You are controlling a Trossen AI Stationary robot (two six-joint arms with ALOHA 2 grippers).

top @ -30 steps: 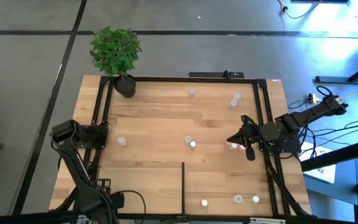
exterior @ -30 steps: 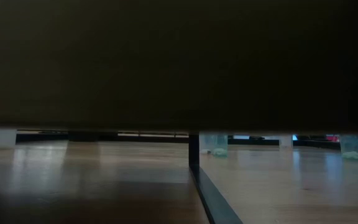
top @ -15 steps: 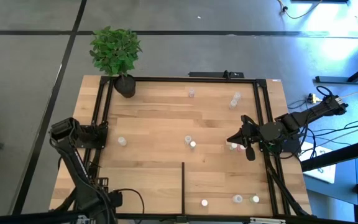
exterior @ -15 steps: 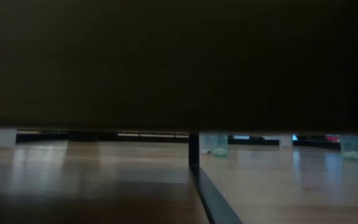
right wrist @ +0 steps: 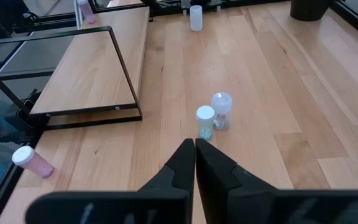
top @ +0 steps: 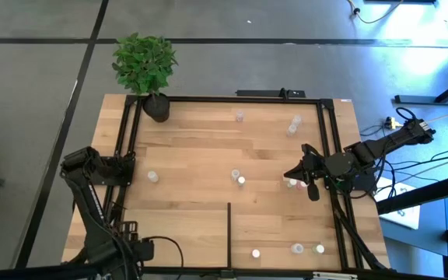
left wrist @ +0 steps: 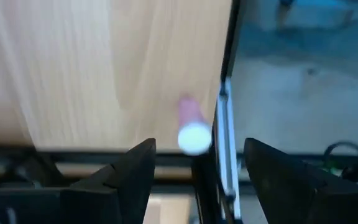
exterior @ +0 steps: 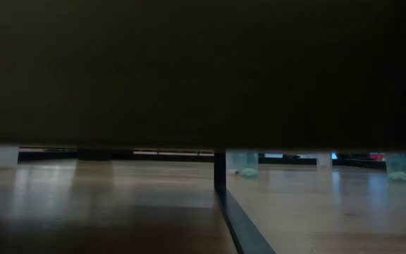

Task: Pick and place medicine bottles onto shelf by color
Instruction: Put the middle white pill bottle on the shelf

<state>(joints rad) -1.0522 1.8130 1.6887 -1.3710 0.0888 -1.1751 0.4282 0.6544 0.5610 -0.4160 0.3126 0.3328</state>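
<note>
Bottles lie scattered over the desk [top: 193, 148], inside its black rails. Three stand near the far edge, one [top: 239, 117] about midway along it and two [top: 295, 123] toward the far right corner. One [top: 152, 176] sits alone near the left edge. A pair [top: 238, 178] stands close together near the middle (the right wrist view shows them [right wrist: 213, 119] side by side, one white-capped with greenish contents, the other clear). Three more line the near edge on the right of the short black divider [top: 229, 232]: one [top: 256, 253] just right of the divider, and two [top: 308, 249] toward the near right corner.

The right pincer [top: 295, 176] hovers by the right rail, its tips closed together and holding nothing; in its own view the fingers [right wrist: 194, 163] meet in a point aimed at the middle pair. A bottle or two [top: 292, 184] lie right beside it on the desk.

The left pincer [top: 128, 167] is moving by the left rail, its fingers [left wrist: 135, 171] spread wide with nothing between them. Past them a pink bottle [left wrist: 192, 126] with a white cap stands upright by a rail.

A potted plant [top: 146, 68] stands at the far left corner. The low view is mostly dark, showing only a strip of desk, the divider and the lower parts of some bottles.
</note>
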